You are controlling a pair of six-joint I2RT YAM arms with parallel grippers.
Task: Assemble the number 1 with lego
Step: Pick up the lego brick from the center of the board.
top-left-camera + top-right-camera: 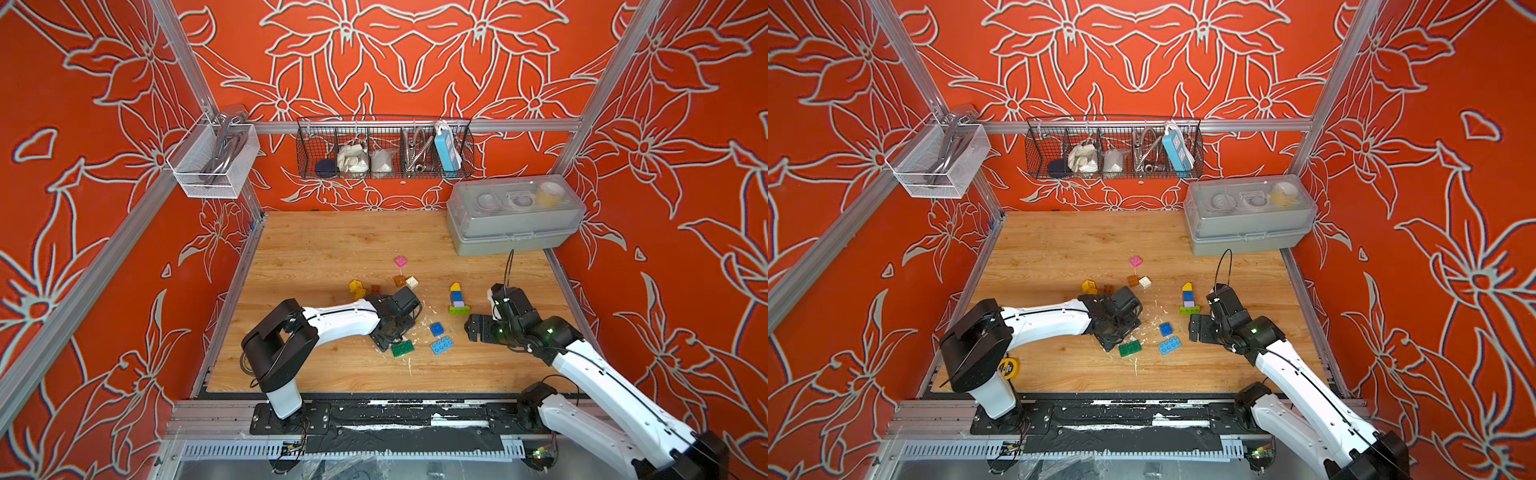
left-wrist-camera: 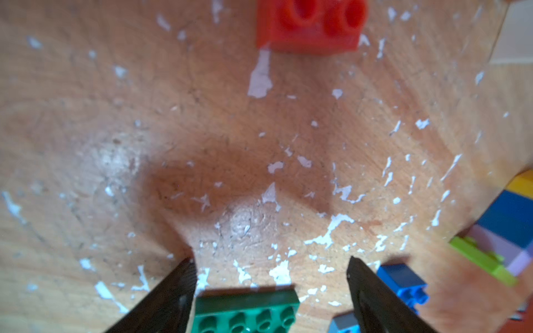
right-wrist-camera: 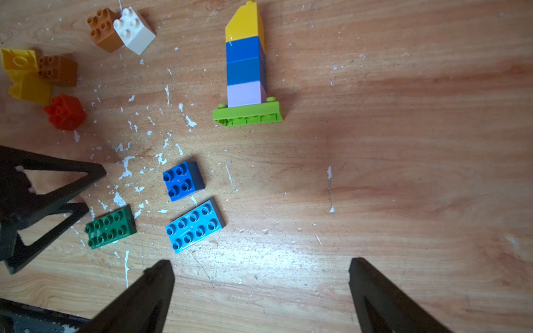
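Note:
My left gripper (image 2: 269,259) is open and low over the table. A green lego plate (image 2: 245,312) lies between its fingers, close to one finger and well clear of the other. A blue brick (image 1: 436,329) and a light blue plate (image 1: 441,345) lie just right of it. A stack (image 3: 245,66) of yellow, two blue and lilac bricks on a lime plate appears to lie on its side. My right gripper (image 3: 259,263) is open over bare wood, right of these pieces. A red brick (image 3: 65,112) lies beyond the left gripper.
Yellow bricks (image 1: 356,288), two brown bricks (image 1: 400,280), a white one (image 1: 412,281) and a pink one (image 1: 400,261) are scattered mid-table. A grey plastic box (image 1: 511,220) stands at the back right. A yellow tape measure (image 1: 1009,368) lies by the left arm's base.

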